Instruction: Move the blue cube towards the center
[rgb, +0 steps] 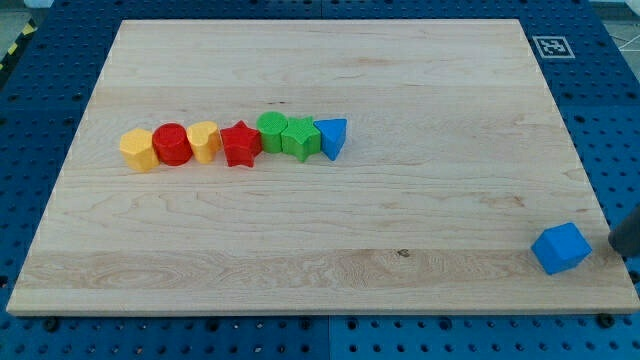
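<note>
The blue cube sits on the wooden board near its bottom right corner. My tip shows as a dark rod at the view's right edge, just right of the blue cube with a small gap between them. The rest of the rod is cut off by the frame edge.
A row of blocks lies left of the board's middle: a yellow hexagon, a red cylinder, a yellow heart-like block, a red star, a green cylinder, a green star-like block and a blue triangle. A marker tag lies off the top right corner.
</note>
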